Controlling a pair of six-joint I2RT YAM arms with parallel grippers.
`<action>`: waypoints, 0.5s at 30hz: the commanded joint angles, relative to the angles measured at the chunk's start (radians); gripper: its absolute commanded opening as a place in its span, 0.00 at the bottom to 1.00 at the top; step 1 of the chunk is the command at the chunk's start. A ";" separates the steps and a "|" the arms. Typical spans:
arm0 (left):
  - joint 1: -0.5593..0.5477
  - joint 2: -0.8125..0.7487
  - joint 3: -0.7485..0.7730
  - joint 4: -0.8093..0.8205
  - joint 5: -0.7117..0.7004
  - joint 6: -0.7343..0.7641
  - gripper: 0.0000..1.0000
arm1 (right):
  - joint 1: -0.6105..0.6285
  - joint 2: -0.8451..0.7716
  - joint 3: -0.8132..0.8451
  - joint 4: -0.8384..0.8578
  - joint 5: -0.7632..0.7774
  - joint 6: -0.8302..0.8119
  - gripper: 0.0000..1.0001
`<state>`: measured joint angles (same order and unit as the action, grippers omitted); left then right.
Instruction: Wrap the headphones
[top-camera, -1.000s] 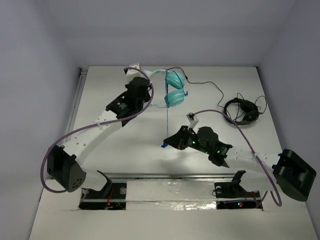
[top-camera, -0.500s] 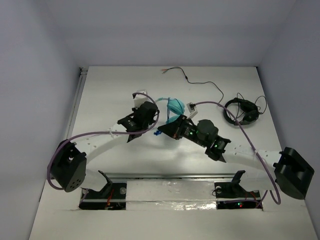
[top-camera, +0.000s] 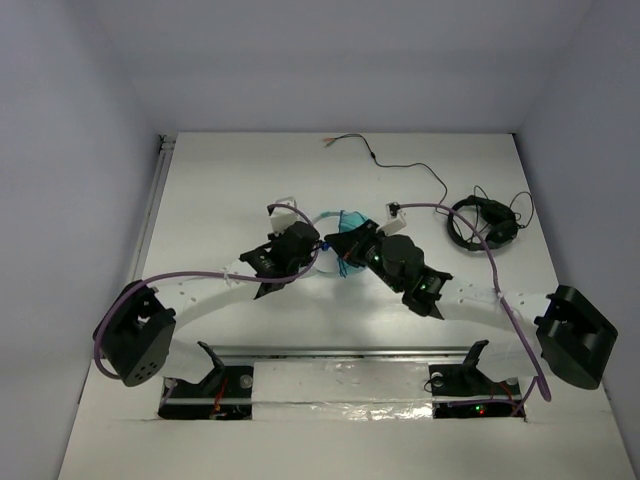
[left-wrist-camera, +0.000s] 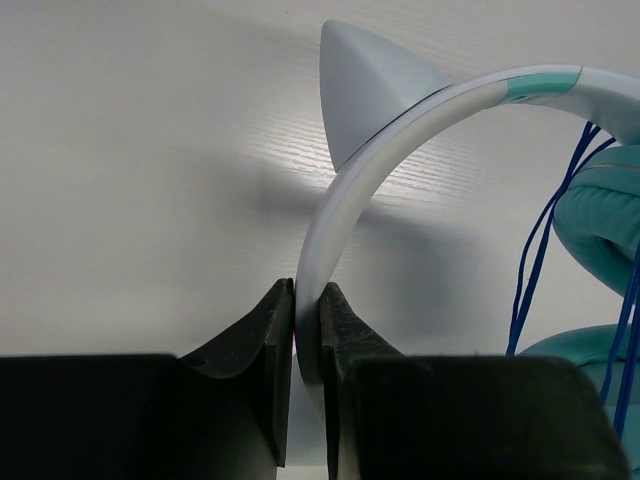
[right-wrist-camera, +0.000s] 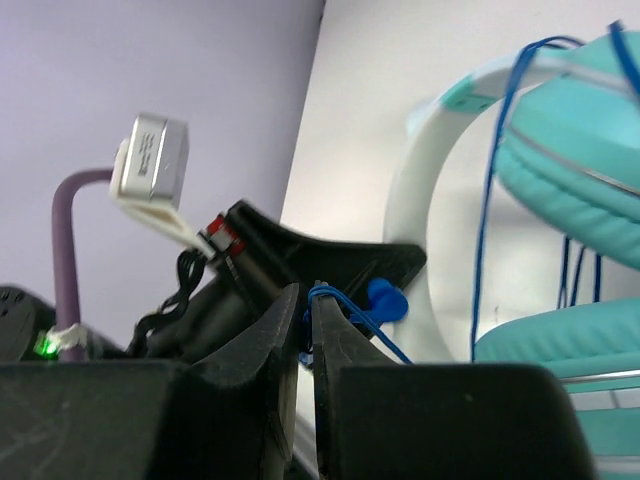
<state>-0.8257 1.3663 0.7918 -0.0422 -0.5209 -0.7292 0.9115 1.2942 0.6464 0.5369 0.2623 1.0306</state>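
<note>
The teal headphones (top-camera: 350, 222) sit mid-table between my two grippers. My left gripper (left-wrist-camera: 307, 300) is shut on their pale white headband (left-wrist-camera: 345, 200), just below a pointed ear (left-wrist-camera: 365, 85). Teal cups (left-wrist-camera: 605, 215) and strands of the thin blue cable (left-wrist-camera: 535, 265) show at the right. My right gripper (right-wrist-camera: 307, 305) is shut on the blue cable (right-wrist-camera: 345, 305) near its blue plug (right-wrist-camera: 385, 298). The cable (right-wrist-camera: 490, 200) loops over the headband (right-wrist-camera: 415, 200) and around the teal cups (right-wrist-camera: 570, 160). In the top view the left gripper (top-camera: 315, 250) and right gripper (top-camera: 335, 242) nearly meet.
Black headphones (top-camera: 485, 222) lie at the right of the table. Their black cable (top-camera: 400, 165) runs toward the back wall. The left arm's wrist camera (right-wrist-camera: 150, 160) shows in the right wrist view. White walls enclose the table.
The left gripper has carried the headphones from the back of the table toward the middle. The right gripper has moved up and toward the back of the table with the blue cable, close against the headphones.
</note>
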 joint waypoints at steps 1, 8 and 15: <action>-0.012 -0.053 -0.006 0.054 0.028 -0.044 0.00 | 0.007 -0.010 0.058 0.072 0.167 0.029 0.00; -0.062 -0.029 0.014 0.044 0.006 -0.058 0.00 | 0.007 0.060 0.145 -0.037 0.273 0.057 0.05; -0.072 -0.035 0.038 -0.030 -0.027 -0.059 0.00 | 0.007 0.119 0.223 -0.167 0.402 0.060 0.15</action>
<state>-0.8761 1.3621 0.7921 -0.0467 -0.5449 -0.7849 0.9188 1.4082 0.7773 0.3630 0.5163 1.0775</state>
